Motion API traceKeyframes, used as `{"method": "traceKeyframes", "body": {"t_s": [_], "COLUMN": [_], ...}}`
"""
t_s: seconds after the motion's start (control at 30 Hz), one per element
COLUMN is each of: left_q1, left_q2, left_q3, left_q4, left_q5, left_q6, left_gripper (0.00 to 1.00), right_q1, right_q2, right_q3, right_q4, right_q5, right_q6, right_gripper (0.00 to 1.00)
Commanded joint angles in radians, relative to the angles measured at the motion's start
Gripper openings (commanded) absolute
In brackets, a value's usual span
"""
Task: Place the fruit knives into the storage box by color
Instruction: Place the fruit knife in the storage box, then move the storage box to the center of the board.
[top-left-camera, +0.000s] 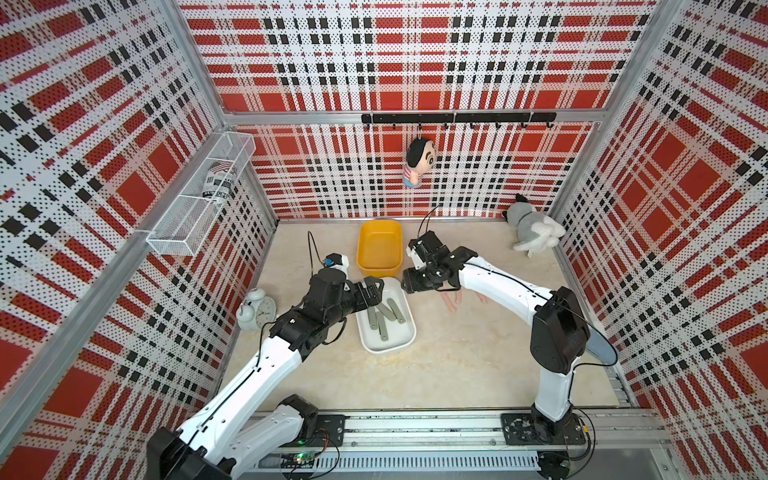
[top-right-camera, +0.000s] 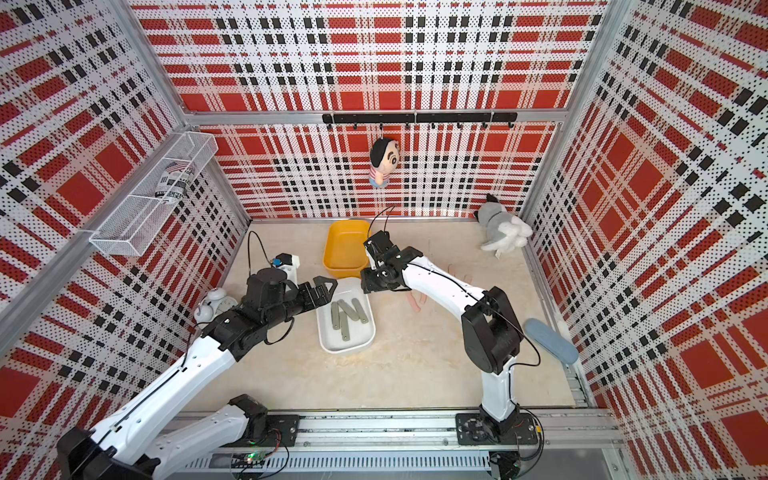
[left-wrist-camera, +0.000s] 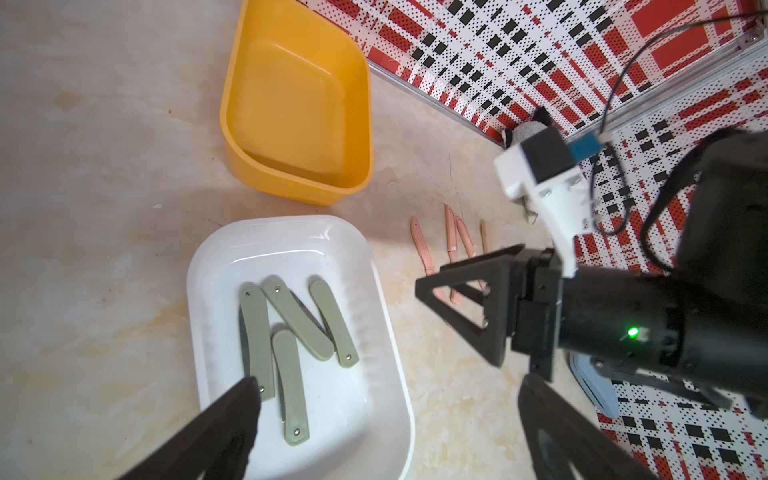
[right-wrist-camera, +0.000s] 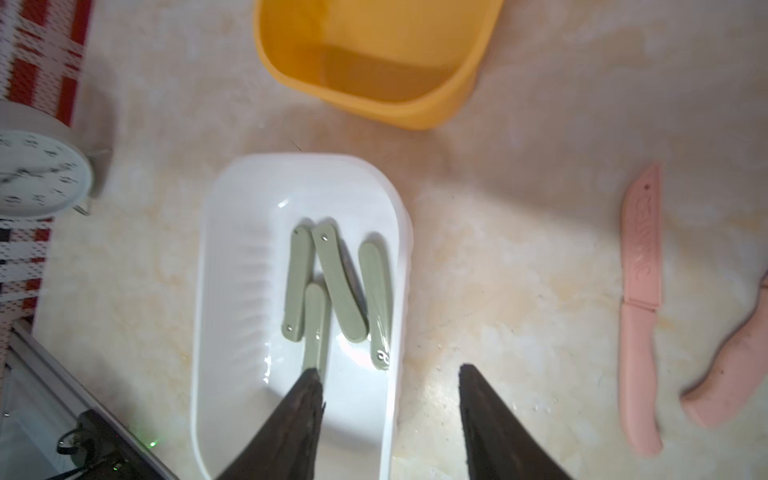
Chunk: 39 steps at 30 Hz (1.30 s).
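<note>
Though the four olive-green flat plastic knives lie in the white oblong tray, the salmon-pink knives wait on the beige worktop just beside it, lengthwise toward the back wall, nearer the right arm, whose spread, empty jaws hover over the tray's rim.

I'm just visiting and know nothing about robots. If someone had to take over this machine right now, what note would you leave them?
Left gripper: open, empty, above the white box.
Right gripper: open, empty, above that box's edge.
Things: four green knives lie in the white box. Four pink knives lie on the table beside it. The yellow box is empty.
Done: the green knives are sorted.
Left: the pink knives, probably into the yellow box.
</note>
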<state>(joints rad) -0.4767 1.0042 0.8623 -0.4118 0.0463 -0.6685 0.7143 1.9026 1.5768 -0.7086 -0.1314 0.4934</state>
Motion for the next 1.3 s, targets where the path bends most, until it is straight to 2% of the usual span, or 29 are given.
{"method": "traceKeyframes", "body": {"t_s": [0.0, 0.3, 0.53, 0.83, 1.27], "left_q1": [0.015, 0.005, -0.007, 0.008, 0.039], "left_q2": [0.034, 0.053, -0.008, -0.057, -0.107], "left_q3": [0.031, -0.019, -0.097, -0.127, -0.147], "left_q4": [0.011, 0.029, 0.014, 0.003, -0.010], "left_q5": [0.037, 0.119, 0.071, 0.051, 0.055], "left_q6": [0.057, 0.026, -0.021, -0.039, -0.036], "left_gripper": [0.98, 0.98, 0.98, 0.98, 0.98], "right_q1": [0.018, 0.083, 0.107, 0.134, 0.187], "right_q2": [0.005, 0.010, 0.020, 0.064, 0.224], "right_q3": [-0.061, -0.158, -0.180, -0.111, 0.134], "right_q4": [0.009, 0.069, 0.104, 0.102, 0.054], "right_q5": [-0.032, -0.077, -0.102, -0.128, -0.176], "right_q6": [-0.003, 0.030, 0.039, 0.043, 0.042], "right_gripper": [0.55, 0.55, 0.52, 0.49, 0.49]}}
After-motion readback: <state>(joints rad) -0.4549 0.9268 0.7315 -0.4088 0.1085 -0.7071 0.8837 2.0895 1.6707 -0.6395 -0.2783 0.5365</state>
